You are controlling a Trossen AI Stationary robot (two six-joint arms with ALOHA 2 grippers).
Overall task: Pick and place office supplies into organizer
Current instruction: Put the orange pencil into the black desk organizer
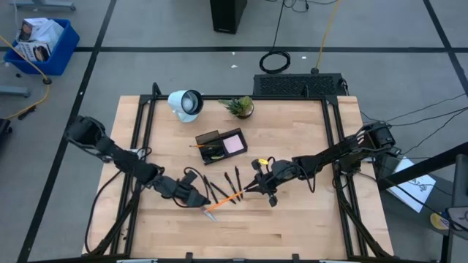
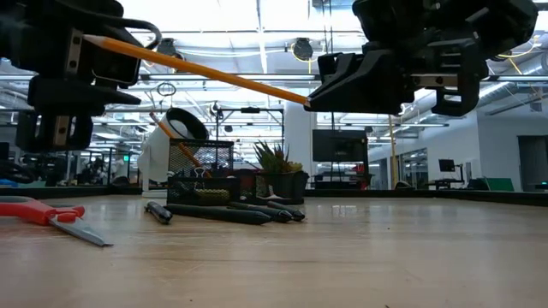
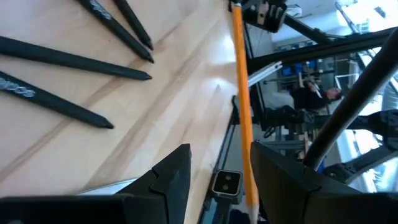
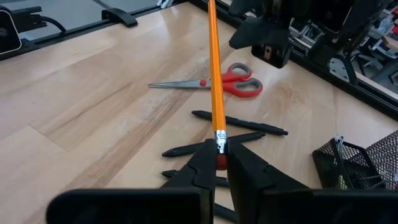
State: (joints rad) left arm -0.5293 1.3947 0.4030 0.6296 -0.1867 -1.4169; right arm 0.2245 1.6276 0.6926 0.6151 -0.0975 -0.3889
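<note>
Here the right gripper [image 4: 216, 163] pinches the pencil's [image 4: 214, 68] eraser end, the left gripper [image 3: 214, 177] half-open around its tip; uneven pulling could snap or drop it.

- Pale wooden table [image 4: 93, 81], smooth with a slight sheen.
- Glossy orange pencil [image 4: 214, 68] with metal ferrule.
- Black wire-mesh organizer [image 4: 348, 163].
- Matt black pens [image 3: 68, 59].

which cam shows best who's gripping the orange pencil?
Right wrist view: the right gripper is shut on the orange pencil at its eraser end. Low view shows it spanning both grippers. Left wrist view shows it against one finger of the left gripper. High view: too small.
</note>
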